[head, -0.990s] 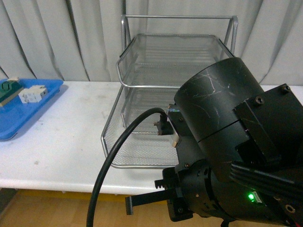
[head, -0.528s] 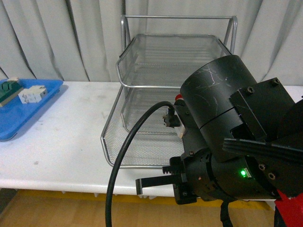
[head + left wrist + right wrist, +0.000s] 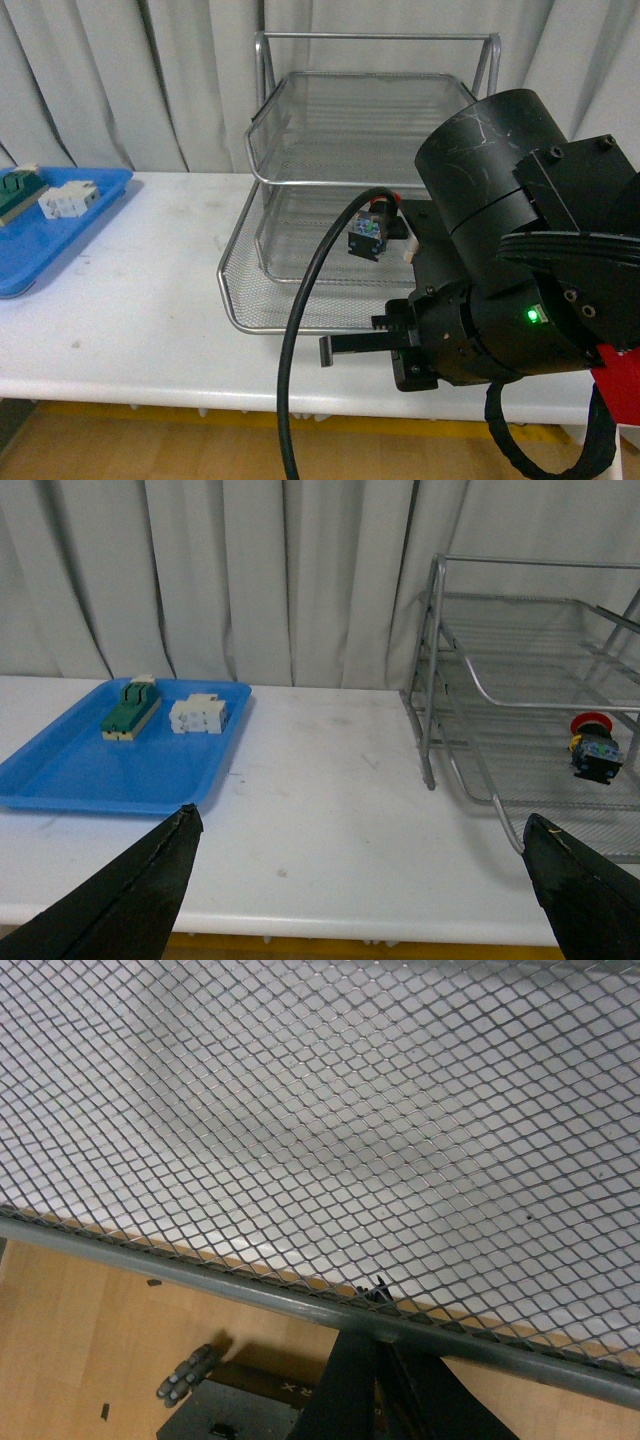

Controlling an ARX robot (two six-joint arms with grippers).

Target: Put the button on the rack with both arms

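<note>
A silver wire-mesh rack (image 3: 365, 190) with two tiers stands on a white table (image 3: 140, 310). The button (image 3: 370, 232), red cap on a dark body, sits on the rack's bottom tier, toward its right side. In the left wrist view the button (image 3: 594, 748) shows over that same lowest tier, red cap up. It rests on the mesh.

The right arm (image 3: 520, 260) fills the space in front of the rack's right half, its wrist bent down and in toward the rack. Its claw is closed. The right wrist view shows mesh, the rack's front rail and the claw's closed fingers from close by, with the floor below.

The left gripper (image 3: 360, 880) is spread wide and empty, held low in front of the table, well left of the rack.

To the rack's left lies a blue tray (image 3: 50, 235) holding a green-topped block (image 3: 18, 190) and a white block (image 3: 68, 198).

This looks like the right arm pushing the rack's lower tier in, the button already placed. The next move is likely to keep pushing that tier in.
</note>
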